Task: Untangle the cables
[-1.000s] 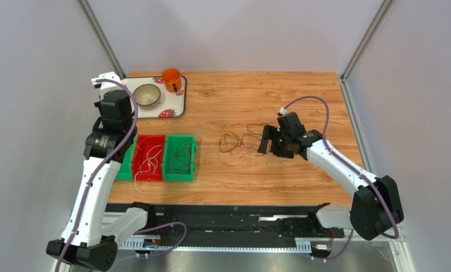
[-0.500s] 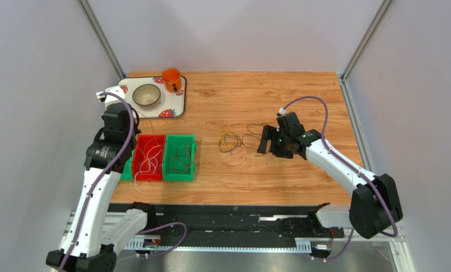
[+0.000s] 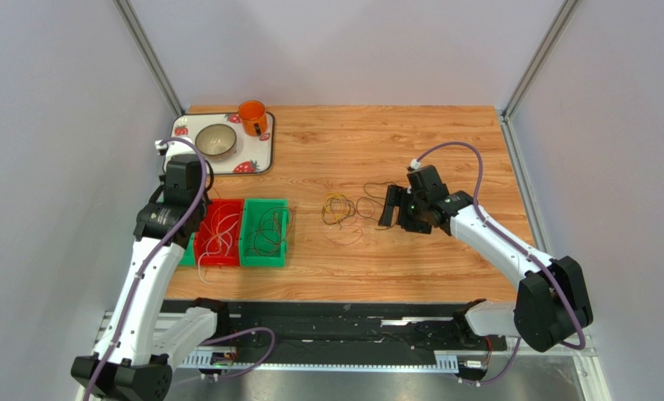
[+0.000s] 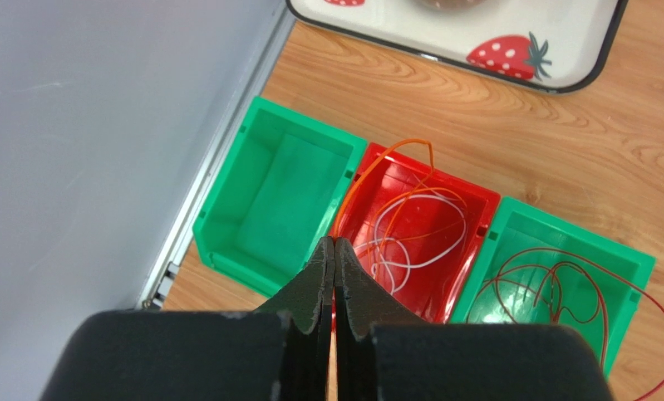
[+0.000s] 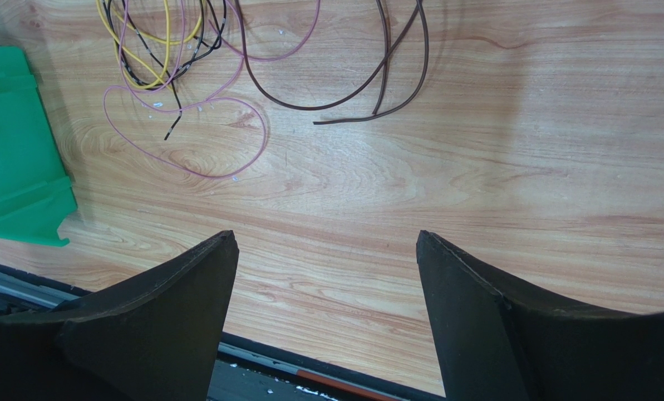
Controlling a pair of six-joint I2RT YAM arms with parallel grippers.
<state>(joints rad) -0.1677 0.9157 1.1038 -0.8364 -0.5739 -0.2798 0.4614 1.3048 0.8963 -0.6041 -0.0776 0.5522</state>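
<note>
As I judged freed cables belonged in bins, my left pincer (image 4: 333, 251) pinched an orange cable (image 4: 391, 147) above the red bin (image 4: 480, 219) by the bench's (image 4: 519, 142) left edge; my right pincer (image 5: 325, 246) hung spread beside the tangled cables (image 5: 164, 50) mid-bench.

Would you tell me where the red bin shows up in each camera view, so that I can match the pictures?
Top external: red bin left of centre, in the row of bins.
Left wrist: picture centre, white cable and orange cable inside.
Right wrist: not in it.
Shared landmark: the green bin holding a dark red cable; the green piece at the right wrist view's far left is likely it.
</note>
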